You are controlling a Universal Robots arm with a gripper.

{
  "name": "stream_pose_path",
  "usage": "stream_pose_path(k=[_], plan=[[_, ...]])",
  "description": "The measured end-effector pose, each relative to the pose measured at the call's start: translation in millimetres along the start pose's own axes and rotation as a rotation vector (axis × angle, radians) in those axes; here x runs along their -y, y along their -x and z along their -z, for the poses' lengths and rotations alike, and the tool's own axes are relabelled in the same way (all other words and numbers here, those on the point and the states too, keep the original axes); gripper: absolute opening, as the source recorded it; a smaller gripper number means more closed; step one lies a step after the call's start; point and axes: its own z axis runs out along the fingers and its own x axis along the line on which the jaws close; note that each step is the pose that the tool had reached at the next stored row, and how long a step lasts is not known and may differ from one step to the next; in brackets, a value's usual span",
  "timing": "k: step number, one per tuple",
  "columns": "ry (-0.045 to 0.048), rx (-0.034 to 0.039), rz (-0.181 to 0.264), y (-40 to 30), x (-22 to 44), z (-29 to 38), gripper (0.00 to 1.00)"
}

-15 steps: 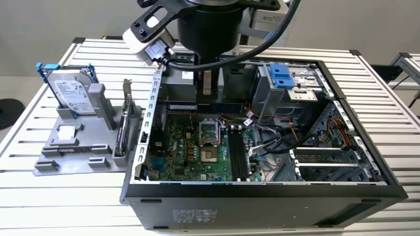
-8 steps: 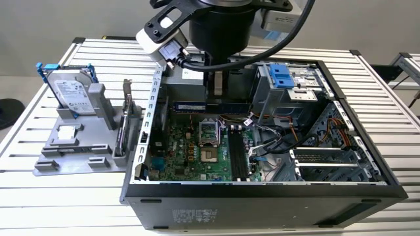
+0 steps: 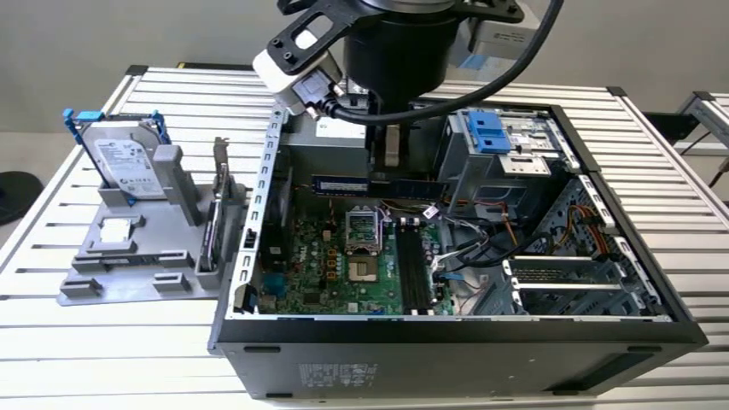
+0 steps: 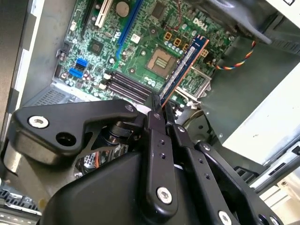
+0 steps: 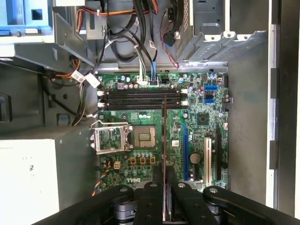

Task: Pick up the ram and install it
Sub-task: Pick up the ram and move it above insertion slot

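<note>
Clamping the ram (image 3: 376,185) across its two flat faces, the pincer (image 3: 391,166) is closed on the stick and carries it on edge, long side level, inside the open computer case (image 3: 456,329). This grip leaves the contact edge free and facing down toward the motherboard (image 5: 197,136). In both wrist views the ram (image 4: 185,65) projects straight out from between the pincer's fingers (image 5: 152,197), clear of the board beneath it.

The stick hangs over the area beside the processor socket (image 5: 145,137). It lies crosswise to the black memory slots (image 5: 140,98) and is not yet seated. How high it sits above the board is hard to judge, since the first wrist view shows it nearly edge-on.

Loose cables (image 5: 140,42) and the drive cage (image 3: 501,141) crowd the case on the far side of the slots.

The case lies on its side on a slatted metal counter (image 3: 91,342). A grey parts fixture (image 3: 125,265) stands beside it at the exterior view's left, holding a hard drive (image 3: 119,162) in a blue frame.
</note>
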Motion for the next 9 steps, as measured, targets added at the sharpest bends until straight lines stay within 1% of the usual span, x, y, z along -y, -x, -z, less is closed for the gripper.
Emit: stream_pose_path(k=[9], plan=[[0.0000,0.0000,-0.003,-1.0,-14.5,-0.2,0.00]])
